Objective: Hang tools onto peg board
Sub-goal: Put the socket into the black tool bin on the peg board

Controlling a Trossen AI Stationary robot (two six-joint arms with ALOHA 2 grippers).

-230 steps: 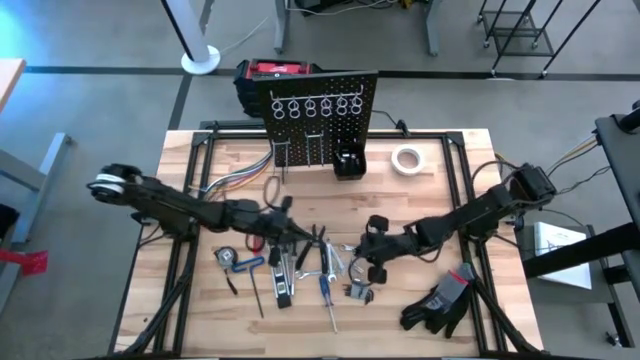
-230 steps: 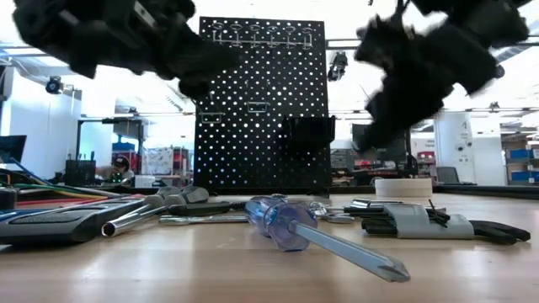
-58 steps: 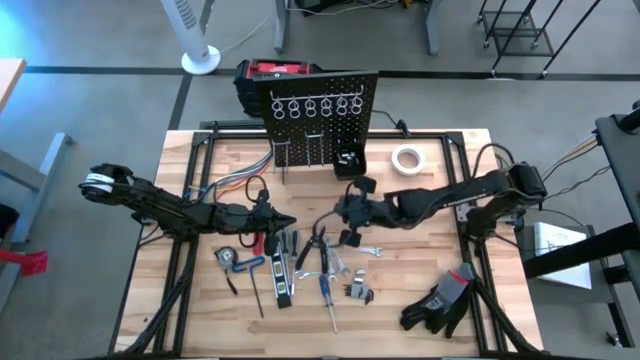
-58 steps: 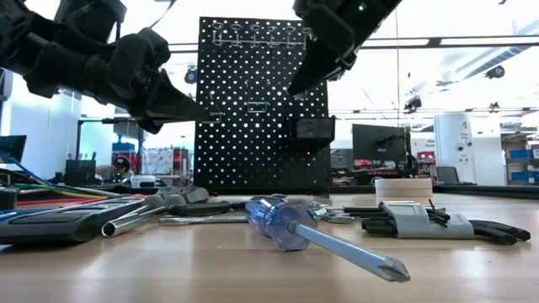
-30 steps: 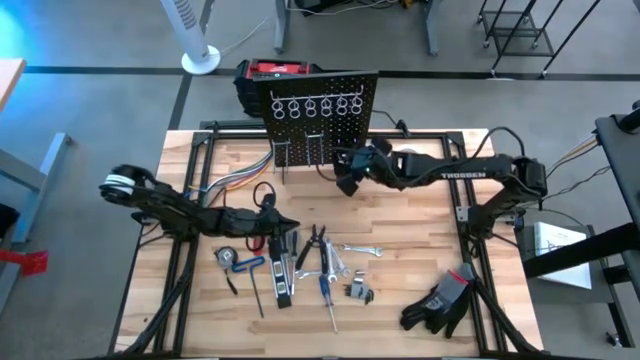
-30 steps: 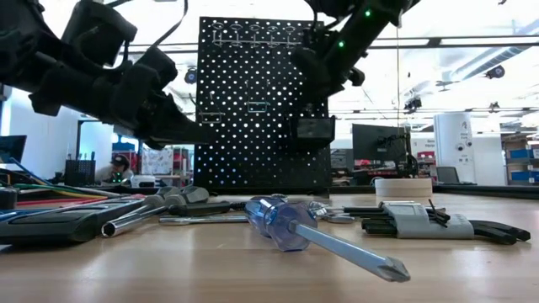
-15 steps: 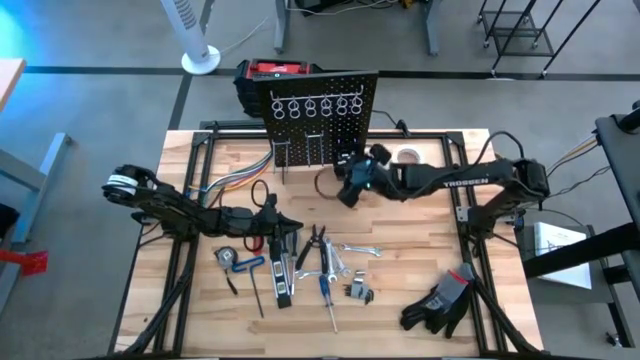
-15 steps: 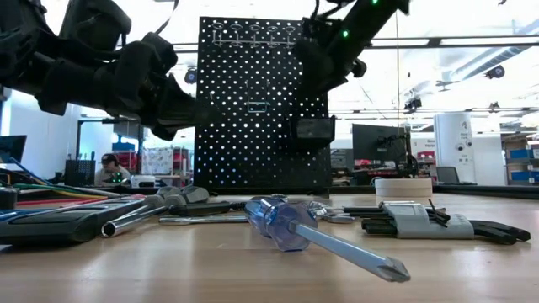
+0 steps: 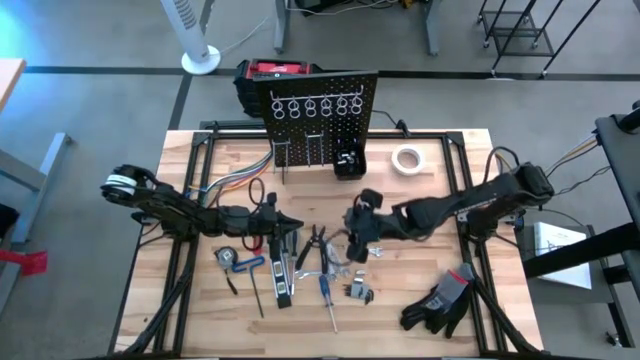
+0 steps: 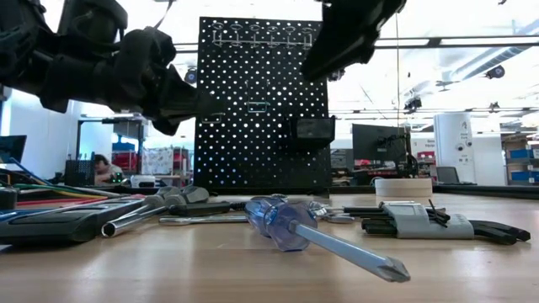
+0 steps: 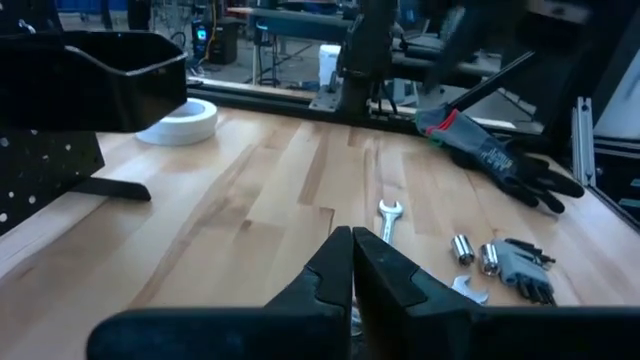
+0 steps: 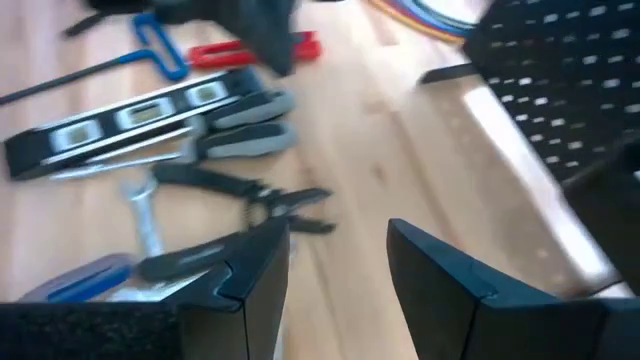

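Note:
The tools lie loose on the wooden table's middle: pliers, a level, a wrench and a blue-handled screwdriver. The peg board stands upright at the far edge, with ring hooks along its top and a small black bin. My left gripper is shut on nothing, well above the table over the back of the tools, near their middle. My right gripper hangs open and empty above the tools' right side, its fingers slanting down toward the pliers.
A white tape roll lies right of the peg board. Black gloves lie at the near right corner. A red-and-black box stands behind the board. Coloured cables run along the far left. Bare wood shows between tools and board.
My right gripper has swung from beside the peg board's bin toward the table's near edge and now hangs over the right side of the tools. The tools have stayed where they were.

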